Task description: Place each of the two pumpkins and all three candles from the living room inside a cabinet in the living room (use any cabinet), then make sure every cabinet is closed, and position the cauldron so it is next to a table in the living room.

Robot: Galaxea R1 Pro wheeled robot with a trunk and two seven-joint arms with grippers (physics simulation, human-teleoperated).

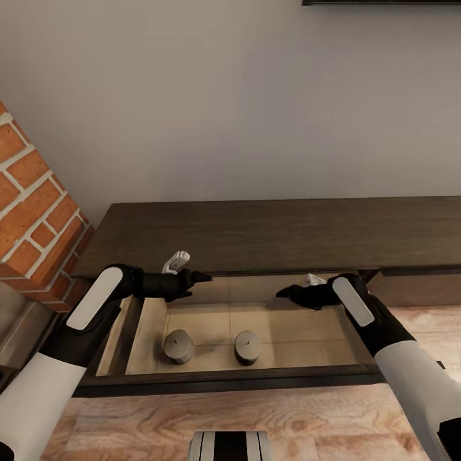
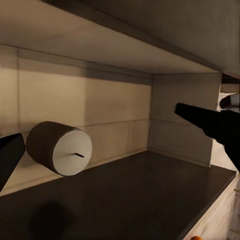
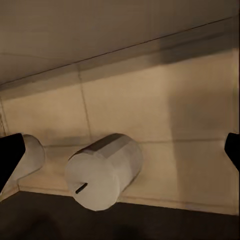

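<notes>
The low dark-brown cabinet (image 1: pixel 275 234) has its left compartment pulled open, with the front rim (image 1: pixel 224 379) towards me. Two grey-beige candles stand inside, one on the left (image 1: pixel 178 346) and one near the middle (image 1: pixel 247 347). My left gripper (image 1: pixel 197 285) hangs open over the compartment's back left, above the left candle (image 2: pixel 60 147). My right gripper (image 1: pixel 291 298) is open over the back right, with both candles (image 3: pixel 105 170) (image 3: pixel 30 155) ahead of it. A tiny orange sliver (image 2: pixel 197 238) may be a pumpkin. The cauldron is out of view.
A red brick fireplace corner (image 1: pixel 32 211) stands close on the left, beside the cabinet's end. A plain wall rises behind the cabinet. Wooden floor (image 1: pixel 160 422) lies in front, and my base (image 1: pixel 230 446) sits just before the open compartment.
</notes>
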